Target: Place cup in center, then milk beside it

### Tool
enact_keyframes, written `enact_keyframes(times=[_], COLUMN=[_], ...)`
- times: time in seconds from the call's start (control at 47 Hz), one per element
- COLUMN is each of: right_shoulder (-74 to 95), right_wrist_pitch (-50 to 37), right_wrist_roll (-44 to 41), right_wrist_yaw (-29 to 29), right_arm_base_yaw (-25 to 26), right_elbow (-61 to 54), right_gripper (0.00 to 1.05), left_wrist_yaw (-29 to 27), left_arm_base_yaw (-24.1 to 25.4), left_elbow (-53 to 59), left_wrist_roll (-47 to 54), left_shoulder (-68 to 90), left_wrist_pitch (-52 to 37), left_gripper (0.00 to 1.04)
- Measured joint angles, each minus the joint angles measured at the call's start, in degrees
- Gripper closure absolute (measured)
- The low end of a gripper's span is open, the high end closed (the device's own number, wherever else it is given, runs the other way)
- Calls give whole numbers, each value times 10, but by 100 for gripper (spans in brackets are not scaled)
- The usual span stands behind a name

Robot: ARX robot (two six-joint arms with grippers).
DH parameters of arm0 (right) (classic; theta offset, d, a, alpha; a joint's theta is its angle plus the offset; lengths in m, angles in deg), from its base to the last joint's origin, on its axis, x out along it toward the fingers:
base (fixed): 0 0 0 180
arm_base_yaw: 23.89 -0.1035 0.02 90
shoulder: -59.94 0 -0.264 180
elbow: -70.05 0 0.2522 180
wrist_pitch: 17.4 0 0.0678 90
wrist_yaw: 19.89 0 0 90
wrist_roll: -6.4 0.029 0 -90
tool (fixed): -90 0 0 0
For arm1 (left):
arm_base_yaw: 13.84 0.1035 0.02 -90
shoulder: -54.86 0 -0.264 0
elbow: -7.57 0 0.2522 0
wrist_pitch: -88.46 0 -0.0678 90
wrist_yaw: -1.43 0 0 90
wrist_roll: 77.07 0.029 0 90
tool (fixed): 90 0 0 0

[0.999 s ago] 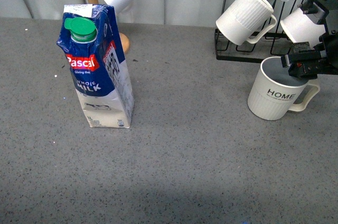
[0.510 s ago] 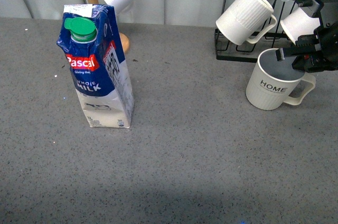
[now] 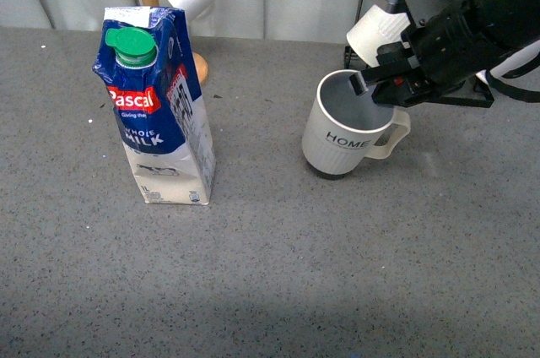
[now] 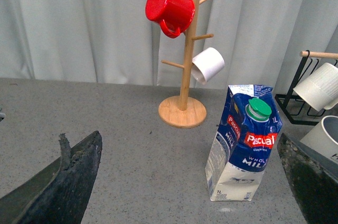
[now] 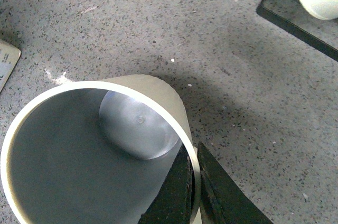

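Observation:
The cup (image 3: pixel 339 140), a cream smooth-sided mug lettered "HOME" with a grey inside, sits right of the table's middle, tilted slightly, its handle pointing right. My right gripper (image 3: pixel 369 88) is shut on its rim near the handle; in the right wrist view one finger is inside and one outside the cup's wall (image 5: pixel 186 139), the right gripper (image 5: pixel 193 174) pinching it. The milk (image 3: pixel 159 105), a blue-and-white Pascal carton with a green cap, stands upright at the left, and appears again as the milk (image 4: pixel 244 150) between the wide-open fingers of my left gripper (image 4: pixel 190 182), which is some way from it.
A wooden mug tree (image 4: pixel 184 60) with a red mug (image 4: pixel 169 8) and a white mug (image 4: pixel 207 64) stands behind the carton. A black wire rack (image 3: pixel 439 79) with hanging white mugs (image 3: pixel 375 33) is at the back right, behind my right arm.
My right gripper has carried the cup leftward from in front of the rack toward the table's middle. The carton has not moved.

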Motion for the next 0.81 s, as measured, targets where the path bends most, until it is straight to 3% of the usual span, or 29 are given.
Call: enact_keyframes(times=[0.489, 0.659, 0.808], right_shoulder=[47, 43, 10], right_wrist_pitch=[69, 56, 16], right_wrist_roll=[-54, -49, -36], right_wrist_yaw=[-14, -6, 2], right_arm_base_yaw=[-24, -23, -13], right_elbow=[67, 62, 32], right_gripper=[103, 81, 52], left_wrist_yaw=[0, 0, 0], left_arm_base_yaw=[0, 0, 0], left_elbow=[0, 0, 0], left_wrist_roll=[0, 0, 0], left_shoulder=[0, 0, 0], left_wrist_pitch=[0, 0, 0], left_gripper=[6, 6, 6])
